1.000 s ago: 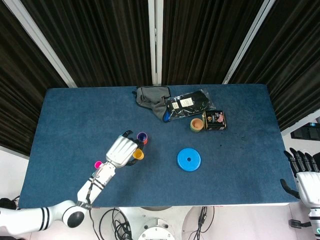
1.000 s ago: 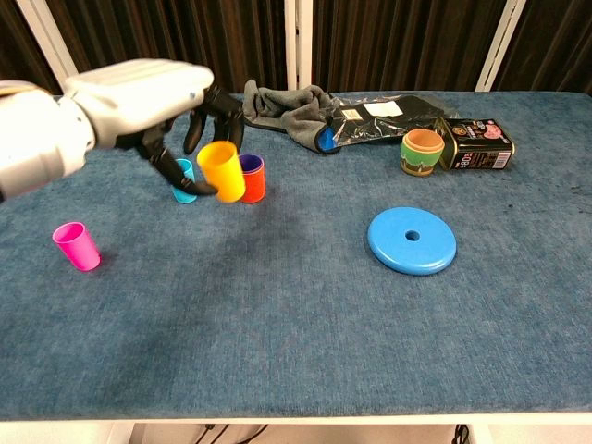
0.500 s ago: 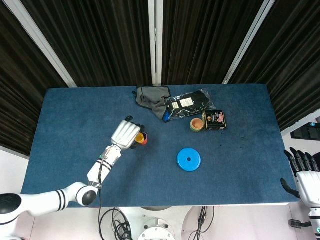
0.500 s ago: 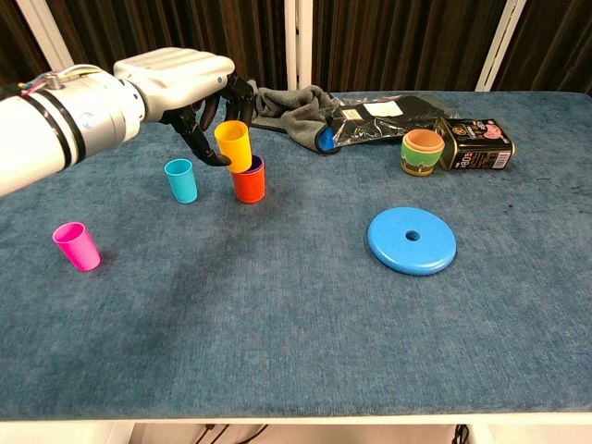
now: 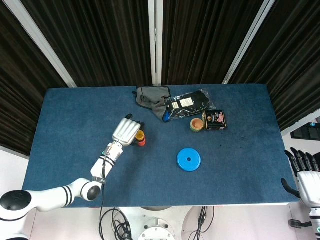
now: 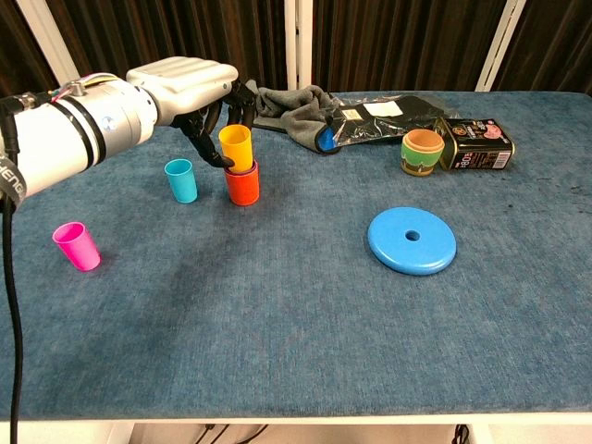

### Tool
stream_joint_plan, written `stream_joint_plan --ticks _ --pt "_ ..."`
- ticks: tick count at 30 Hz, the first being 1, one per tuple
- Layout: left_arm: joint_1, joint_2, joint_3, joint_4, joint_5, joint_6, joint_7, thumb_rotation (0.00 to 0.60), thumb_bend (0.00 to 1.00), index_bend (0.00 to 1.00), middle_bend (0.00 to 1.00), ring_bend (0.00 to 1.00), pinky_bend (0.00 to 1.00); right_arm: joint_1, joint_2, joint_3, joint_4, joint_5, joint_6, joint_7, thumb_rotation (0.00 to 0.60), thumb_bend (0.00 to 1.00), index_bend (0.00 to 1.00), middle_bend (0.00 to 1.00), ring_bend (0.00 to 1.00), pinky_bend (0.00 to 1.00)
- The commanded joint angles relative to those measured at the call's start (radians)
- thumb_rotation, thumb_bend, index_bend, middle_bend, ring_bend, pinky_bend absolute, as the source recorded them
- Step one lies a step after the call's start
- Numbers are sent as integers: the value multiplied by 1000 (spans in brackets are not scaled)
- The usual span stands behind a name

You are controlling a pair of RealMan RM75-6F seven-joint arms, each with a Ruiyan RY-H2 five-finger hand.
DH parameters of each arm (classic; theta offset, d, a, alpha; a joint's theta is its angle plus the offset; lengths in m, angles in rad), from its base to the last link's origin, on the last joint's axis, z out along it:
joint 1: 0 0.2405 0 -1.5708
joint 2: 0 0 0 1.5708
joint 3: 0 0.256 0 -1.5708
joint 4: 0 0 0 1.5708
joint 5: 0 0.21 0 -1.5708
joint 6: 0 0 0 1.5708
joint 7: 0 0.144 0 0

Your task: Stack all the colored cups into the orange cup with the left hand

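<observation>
On the table, head view:
Left hand (image 5: 127, 131): sits left of centre over the cup stack; from above its back hides the fingers, so I cannot tell their grasp here.
Orange cup (image 5: 142, 141): just right of that hand, only partly showing.
Right hand (image 5: 305, 172): off the table's near right corner, fingers spread, holding nothing.
Blue disc (image 5: 189, 159): well right of the stack, out of the way.

At table level, chest view:
Yellow cup (image 6: 236, 148): pinched between thumb and fingers of the left hand (image 6: 190, 88), its base seated in the orange cup (image 6: 242, 184), a purple rim just showing between them.
Teal cup (image 6: 181, 180): upright, just left of the stack.
Pink cup (image 6: 76, 246): upright, near left, well apart.
Doing it well: press the yellow cup straight down till it sits square, then spread the fingers and lift vertically, so the stack does not tip and the teal cup is not knocked.
</observation>
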Motion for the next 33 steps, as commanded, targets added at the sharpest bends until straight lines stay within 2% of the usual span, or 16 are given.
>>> stream_joint_plan --ticks 1,6,14,19,25,29,33 --pt "-4 1 7 2 13 2 -17 600 236 436 483 552 229 0 0 0 1 0 -2 1 600 264 0 0 0 0" --pt "-7 0 21 15 21 -2 -37 600 235 327 385 494 227 1 -2 -2 2 -3 -3 0 600 264 0 0 0 0" --pt "-3 17 31 -2 27 17 -39 600 231 287 370 474 216 -1 0 -1 2 0 -1 0 600 264 0 0 0 0" --pt "28 82 45 -111 17 70 17 600 223 286 367 453 210 1 3 0 -2 -1 -1 -3 600 264 0 0 0 0" --pt "85 155 90 -246 -47 129 123 600 204 287 365 406 194 4 4 -1 -13 -7 -2 -13 600 264 0 0 0 0" --pt "105 173 108 -260 -75 143 138 600 204 289 365 402 183 4 4 -5 -21 -15 1 -25 600 264 0 0 0 0" --pt "117 166 113 -224 -73 152 116 600 204 289 360 401 175 2 7 -6 -29 -15 4 -35 600 264 0 0 0 0"
